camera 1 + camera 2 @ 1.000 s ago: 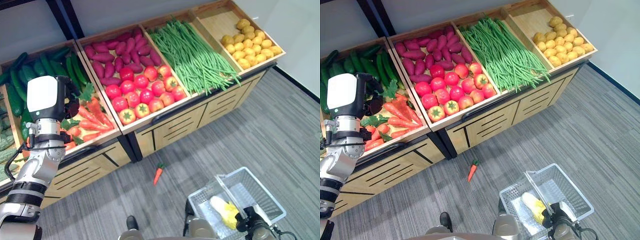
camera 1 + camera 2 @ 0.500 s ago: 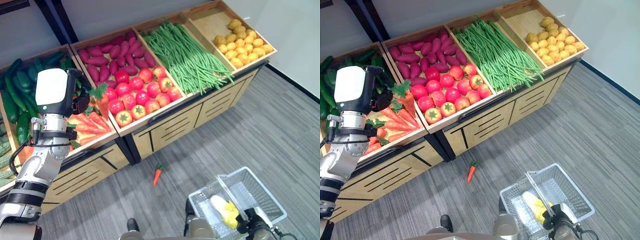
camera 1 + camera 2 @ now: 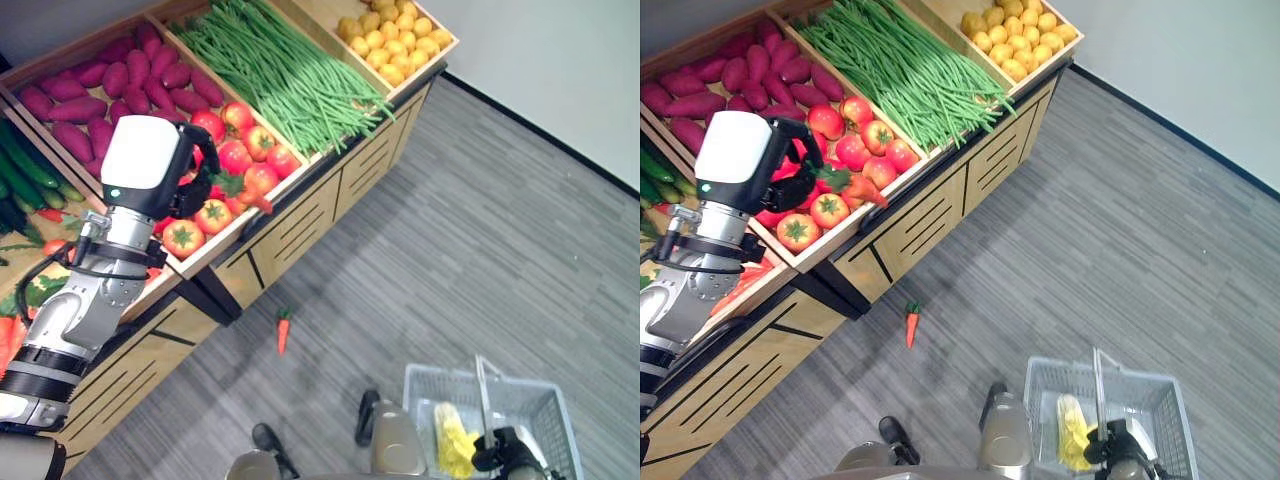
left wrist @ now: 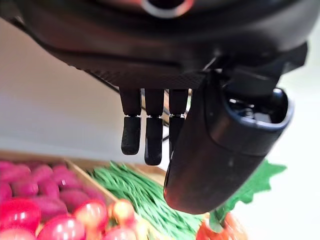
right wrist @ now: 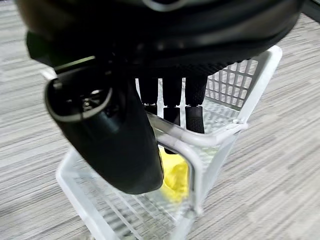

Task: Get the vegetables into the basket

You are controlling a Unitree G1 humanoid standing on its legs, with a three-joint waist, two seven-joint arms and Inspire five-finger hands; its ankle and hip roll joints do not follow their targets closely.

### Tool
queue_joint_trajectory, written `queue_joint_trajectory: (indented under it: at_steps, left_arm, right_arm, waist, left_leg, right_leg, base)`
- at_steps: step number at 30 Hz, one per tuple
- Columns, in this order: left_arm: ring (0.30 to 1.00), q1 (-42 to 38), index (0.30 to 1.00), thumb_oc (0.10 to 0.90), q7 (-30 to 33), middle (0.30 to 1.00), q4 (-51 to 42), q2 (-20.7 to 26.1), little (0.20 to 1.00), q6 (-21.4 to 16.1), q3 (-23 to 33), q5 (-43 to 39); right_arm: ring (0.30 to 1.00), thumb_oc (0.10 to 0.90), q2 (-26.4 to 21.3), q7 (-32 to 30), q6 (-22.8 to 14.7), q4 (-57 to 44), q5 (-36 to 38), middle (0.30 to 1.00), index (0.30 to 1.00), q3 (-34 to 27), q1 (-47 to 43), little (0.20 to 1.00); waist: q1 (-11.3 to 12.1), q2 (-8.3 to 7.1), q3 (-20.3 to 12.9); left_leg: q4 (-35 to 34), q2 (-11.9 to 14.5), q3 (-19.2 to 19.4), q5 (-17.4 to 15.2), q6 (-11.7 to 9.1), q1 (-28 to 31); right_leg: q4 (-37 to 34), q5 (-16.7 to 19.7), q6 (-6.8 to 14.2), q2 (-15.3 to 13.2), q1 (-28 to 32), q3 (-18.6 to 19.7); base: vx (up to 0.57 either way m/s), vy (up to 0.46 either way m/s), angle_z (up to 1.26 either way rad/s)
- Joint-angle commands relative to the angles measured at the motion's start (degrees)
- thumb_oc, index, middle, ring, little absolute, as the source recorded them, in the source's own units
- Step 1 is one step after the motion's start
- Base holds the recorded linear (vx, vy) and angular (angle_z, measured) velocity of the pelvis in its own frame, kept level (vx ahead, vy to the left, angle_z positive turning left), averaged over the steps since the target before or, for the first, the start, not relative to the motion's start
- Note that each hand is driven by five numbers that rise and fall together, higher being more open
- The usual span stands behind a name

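Observation:
My left hand [image 3: 188,188] is shut on a carrot [image 3: 247,196] with green leaves and holds it in the air over the tomato bin [image 3: 225,165]. The left wrist view shows the carrot [image 4: 226,228] pinched between thumb and fingers [image 4: 153,142]. A second carrot [image 3: 283,330] lies on the grey floor in front of the stand. My right hand [image 3: 497,451] is shut on the handle [image 5: 200,140] of a white wire basket [image 3: 438,371] at the lower right. A yellow cabbage lies inside the basket.
The wooden stand holds sloping bins: sweet potatoes [image 3: 90,85], green beans [image 3: 275,70], yellow potatoes [image 3: 395,40], cucumbers [image 3: 25,175] and more carrots [image 3: 15,330] at the far left. Grey carpet [image 3: 480,230] spreads out to the right of the stand.
The camera has swung to the right. My left hand has lifted a carrot out of the carrot bin and carried it right, over the tomatoes. The right hand still holds the basket.

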Motion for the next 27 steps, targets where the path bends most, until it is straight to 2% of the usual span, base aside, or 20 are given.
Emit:
queue_joint_trajectory:
  at_steps: [1,6,17,23,27]
  left_arm:
    - [0.300,-3.4,0.300,0.400,2.2,0.300,-5.5,0.8,0.300,-2.5,4.8,-2.0]
    - [0.300,-2.9,0.300,0.400,1.6,0.300,-6.2,-1.5,0.300,-3.1,4.8,-2.3]
    - [0.300,-4.3,0.300,0.400,1.9,0.300,-6.2,-4.3,0.300,-3.1,3.1,-3.0]
    - [0.300,-4.7,0.300,0.400,2.0,0.300,-5.8,-5.8,0.300,-3.1,2.5,-3.2]
    - [0.300,-5.7,0.300,0.400,2.3,0.300,-4.9,-7.4,0.300,-2.6,1.5,-3.5]
  right_arm:
    - [0.300,0.400,-1.8,-1.6,-1.4,0.2,-1.4,0.300,0.300,2.2,-1.1,0.300]
    - [0.300,0.400,-3.3,-1.7,-1.5,-0.4,-1.2,0.300,0.300,1.5,-0.7,0.300]
    - [0.300,0.400,-5.4,-2.4,-1.8,-1.3,-0.8,0.300,0.300,1.3,-0.6,0.300]
    - [0.300,0.400,-5.9,-2.9,-1.9,-1.5,-0.7,0.300,0.300,0.9,0.0,0.300]
    - [0.300,0.400,-6.1,-3.3,-2.2,-1.6,-0.2,0.300,0.300,0.7,0.2,0.300]
  waist:
    - [-0.6,0.47,-5.0]
    - [-1.8,2.28,-5.2]
    - [-3.1,5.22,-4.6]
    - [-3.6,6.37,-4.5]
    - [-3.8,6.57,-3.8]
  left_leg:
    - [-2.2,0.8,-4.0,0.0,-3.1,-0.7]
    - [-2.9,2.4,-4.0,2.4,-5.2,0.2]
    - [-3.6,5.3,-3.8,5.8,-8.0,0.7]
    - [-3.5,6.4,-4.3,6.9,-9.1,1.1]
    - [-0.1,8.1,-4.9,8.4,-9.4,-0.5]
  right_leg:
    - [-11.0,5.7,6.1,0.4,6.9,2.6]
    - [-14.8,4.8,4.9,3.0,9.1,2.4]
    - [-17.4,3.6,3.2,6.2,11.0,2.3]
    - [-17.5,2.5,2.2,7.4,12.0,2.2]
    - [-17.0,1.9,0.3,8.4,12.5,1.2]
  base:
    - [0.07,-0.327,-0.52]
    - [0.02,-0.160,-0.26]
    - [0.00,-0.098,-0.04]
    - [0.01,-0.090,0.00]
    - [-0.06,-0.145,0.06]
